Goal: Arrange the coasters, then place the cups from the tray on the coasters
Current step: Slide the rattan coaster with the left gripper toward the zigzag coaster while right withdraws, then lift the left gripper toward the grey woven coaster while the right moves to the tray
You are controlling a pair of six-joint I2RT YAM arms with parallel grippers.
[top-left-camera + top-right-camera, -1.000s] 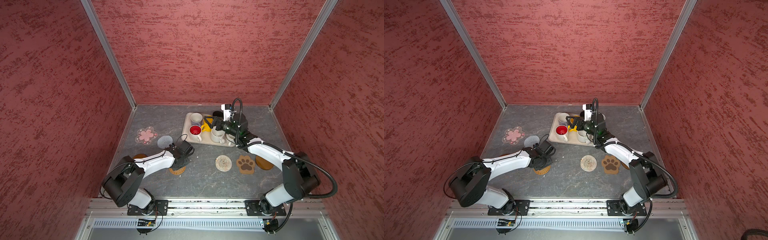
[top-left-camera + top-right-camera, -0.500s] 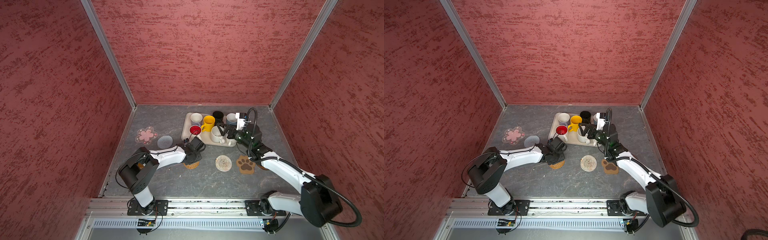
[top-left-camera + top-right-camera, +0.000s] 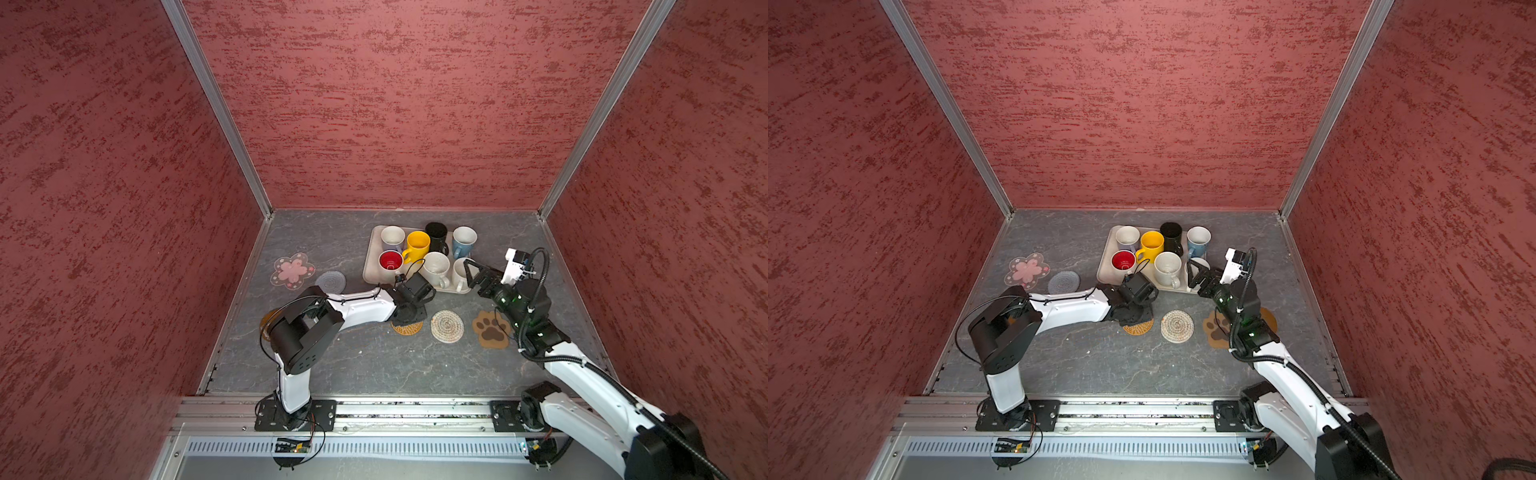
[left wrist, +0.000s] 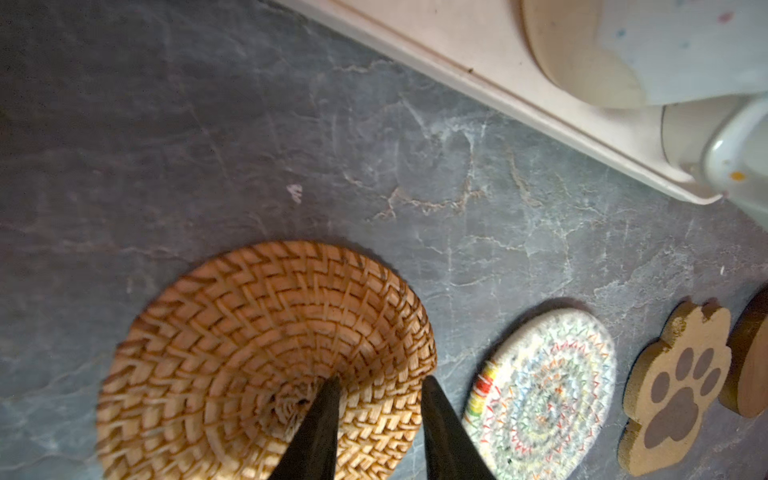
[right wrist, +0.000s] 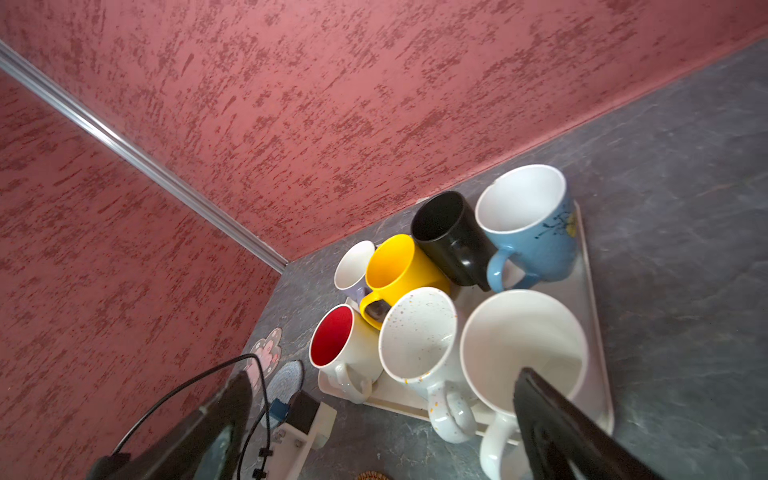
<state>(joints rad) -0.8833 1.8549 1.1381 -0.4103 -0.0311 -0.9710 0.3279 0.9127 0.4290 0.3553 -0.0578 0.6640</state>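
beside the tray [image 4: 519,108]: left hand [image 4: 378,380] narrow on orange-tan coaster [image 4: 257,332], hold not discernible; beige coaster [image 4: 540,395] may be overrun if pushed. right hand [image 5: 384,372] wide at white cup [image 5: 523,332], which may be tipped.

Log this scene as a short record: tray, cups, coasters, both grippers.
tray: beige tray, all seven cups on it
cups: yellow cup, black cup, light blue cup, red-inside cup, speckled cup, far white cup, near white cup
coasters lying free: pink flower coaster, grey-blue coaster, beige coaster, paw coaster
left gripper: part open, on the orange-tan coaster
right gripper: open, empty, close by near white cup
cups on coasters: none
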